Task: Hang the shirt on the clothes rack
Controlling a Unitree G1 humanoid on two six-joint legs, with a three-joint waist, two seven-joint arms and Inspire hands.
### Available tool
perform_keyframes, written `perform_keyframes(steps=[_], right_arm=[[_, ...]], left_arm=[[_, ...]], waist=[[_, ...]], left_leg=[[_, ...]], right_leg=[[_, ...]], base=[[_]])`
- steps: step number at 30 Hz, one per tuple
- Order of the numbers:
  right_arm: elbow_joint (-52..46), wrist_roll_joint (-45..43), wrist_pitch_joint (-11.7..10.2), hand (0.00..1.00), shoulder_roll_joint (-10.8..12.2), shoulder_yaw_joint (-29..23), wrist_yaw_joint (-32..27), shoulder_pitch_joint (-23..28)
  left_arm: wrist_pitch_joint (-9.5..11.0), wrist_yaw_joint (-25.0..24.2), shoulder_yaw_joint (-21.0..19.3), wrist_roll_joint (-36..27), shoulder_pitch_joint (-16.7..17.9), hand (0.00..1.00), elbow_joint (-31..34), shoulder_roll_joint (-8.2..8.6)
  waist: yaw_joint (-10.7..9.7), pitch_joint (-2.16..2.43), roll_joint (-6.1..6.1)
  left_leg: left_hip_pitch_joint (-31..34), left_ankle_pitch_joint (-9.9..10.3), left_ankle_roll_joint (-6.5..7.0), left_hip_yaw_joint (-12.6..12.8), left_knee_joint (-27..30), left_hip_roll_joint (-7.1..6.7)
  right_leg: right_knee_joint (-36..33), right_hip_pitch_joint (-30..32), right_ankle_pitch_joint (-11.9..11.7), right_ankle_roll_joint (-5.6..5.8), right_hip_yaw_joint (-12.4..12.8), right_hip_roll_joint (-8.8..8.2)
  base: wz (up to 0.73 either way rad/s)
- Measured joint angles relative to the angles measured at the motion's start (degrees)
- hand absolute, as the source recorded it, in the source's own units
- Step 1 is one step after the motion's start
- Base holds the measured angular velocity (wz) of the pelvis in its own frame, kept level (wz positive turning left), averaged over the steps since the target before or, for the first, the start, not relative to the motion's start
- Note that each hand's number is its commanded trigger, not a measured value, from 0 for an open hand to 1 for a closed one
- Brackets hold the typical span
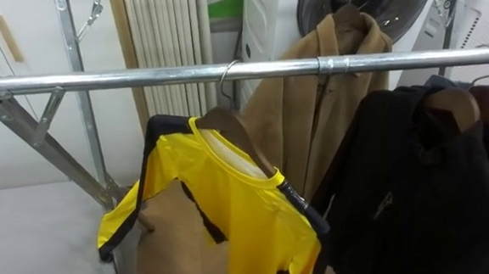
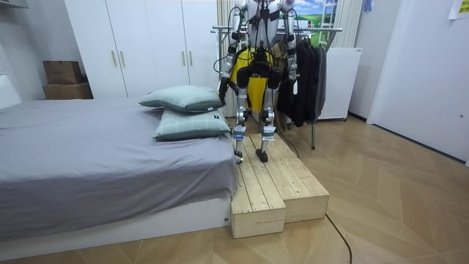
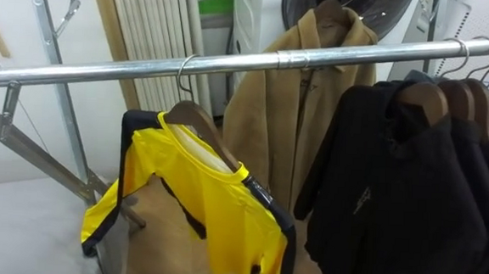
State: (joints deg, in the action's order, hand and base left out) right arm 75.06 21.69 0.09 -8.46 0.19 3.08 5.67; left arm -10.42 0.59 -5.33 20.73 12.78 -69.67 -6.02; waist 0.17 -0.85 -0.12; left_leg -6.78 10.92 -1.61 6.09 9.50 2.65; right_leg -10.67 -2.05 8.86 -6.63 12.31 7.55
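Note:
A yellow shirt with black trim (image 1: 232,208) hangs on a wooden hanger (image 1: 232,129), whose wire hook sits over the metal rail (image 1: 146,73) of the clothes rack. The shirt hangs tilted, its right shoulder lower. In the room view I stand on a wooden platform (image 2: 275,192) facing the rack, both arms lowered. My left hand (image 2: 223,89) is by my hip on the room view's left, and my right hand (image 2: 294,83) is beside the dark clothes. Neither hand touches the shirt.
A tan coat (image 1: 318,116) hangs behind the rail. Several black garments (image 1: 428,199) on wooden hangers fill the rail's right part. A bed (image 2: 102,161) with two pillows lies on the room view's left. White wardrobes (image 2: 139,44) stand behind.

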Motion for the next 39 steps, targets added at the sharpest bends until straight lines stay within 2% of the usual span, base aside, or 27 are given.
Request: perform_keyframes(steps=[16,21,25,28,29,31,33,36,37,39], right_arm=[[-0.08,-0.03,0.08,0.0,-0.15,2.01,-1.09,-0.15],[-0.07,-0.04,0.06,0.0,-0.39,2.53,-1.06,-0.28],[-0.08,0.07,0.04,0.0,-0.6,3.06,-1.08,-0.69],[-0.15,-0.11,0.09,0.0,-0.74,3.97,-1.16,-1.35],[-0.24,-0.8,0.1,0.0,-0.86,4.39,-1.09,-1.59],[-0.24,-3.0,0.17,0.0,-1.01,4.86,-1.08,-2.85],[-0.28,-5.1,0.15,0.0,-1.29,6.14,-1.09,-4.16],[-0.29,-9.1,0.14,0.0,-2.18,7.62,-1.04,-5.57],[-0.28,-10.82,0.09,0.0,-2.38,7.54,-0.95,-5.94],[-0.07,-11.11,0.0,0.0,-3.0,7.47,-0.97,-6.19]], left_arm=[[-0.12,0.0,0.03,0.01,0.0,0.0,0.0,0.18],[-0.09,-0.04,1.35,0.04,-0.19,0.0,0.02,0.2],[0.04,-0.1,2.09,-0.24,-0.32,0.0,0.05,0.21],[0.64,0.0,2.13,-1.63,-0.37,0.0,0.06,0.2],[0.99,0.0,2.21,-2.7,-0.5,0.0,0.04,0.2],[1.64,0.02,2.23,-3.09,-1.01,0.0,0.03,0.26],[2.11,0.2,2.4,-3.09,-1.76,0.0,-0.09,0.27],[3.23,1.02,3.9,-3.01,-2.57,0.0,-0.06,0.46],[4.14,1.29,3.89,-2.77,-2.6,0.0,-0.02,0.6],[5.15,1.37,3.89,-2.49,-2.58,0.0,0.8,1.02]], waist=[[0.07,0.13,0.06],[0.11,0.09,0.29],[0.71,0.07,0.53],[1.54,-0.09,0.48],[1.53,-0.21,0.76],[1.72,-0.14,0.49],[1.75,-0.15,0.7],[1.86,0.02,1.36],[1.78,0.06,1.88],[1.7,0.32,2.51]], left_leg=[[0.03,0.0,0.0,0.04,0.01,0.04],[0.22,0.0,0.0,-0.18,0.0,0.09],[0.2,0.0,0.0,-0.25,0.14,0.15],[0.81,0.21,-0.35,-1.55,1.3,0.14],[1.64,0.56,-0.82,-1.74,2.43,0.21],[3.79,0.85,-0.75,-1.79,4.44,0.24],[6.16,0.98,-0.89,-3.0,6.13,0.31],[8.23,0.97,-0.98,-3.81,6.4,0.59],[9.54,0.94,-1.03,-3.69,6.87,0.74],[11.92,0.54,-1.69,-1.66,8.23,1.12]], right_leg=[[0.05,0.02,0.07,-0.1,-0.17,0.0],[-0.02,-0.12,0.06,-0.12,-1.27,-0.16],[-0.18,-0.13,0.28,-0.44,-1.64,-0.13],[-1.0,0.13,0.71,-0.76,-2.29,-0.2],[-1.21,0.34,0.9,-0.86,-3.03,-0.25],[-2.19,1.63,1.17,-0.93,-4.15,-0.44],[-2.33,2.71,1.17,-0.99,-6.06,-0.61],[-2.16,3.57,1.23,-1.56,-10.32,-0.88],[-1.97,4.02,1.3,-1.7,-12.57,-1.14],[-1.92,4.5,1.5,-1.97,-16.48,-1.87]], base=[[0.0],[0.1],[0.04],[0.09],[0.3],[0.34],[0.47],[0.7],[0.96],[1.18]])
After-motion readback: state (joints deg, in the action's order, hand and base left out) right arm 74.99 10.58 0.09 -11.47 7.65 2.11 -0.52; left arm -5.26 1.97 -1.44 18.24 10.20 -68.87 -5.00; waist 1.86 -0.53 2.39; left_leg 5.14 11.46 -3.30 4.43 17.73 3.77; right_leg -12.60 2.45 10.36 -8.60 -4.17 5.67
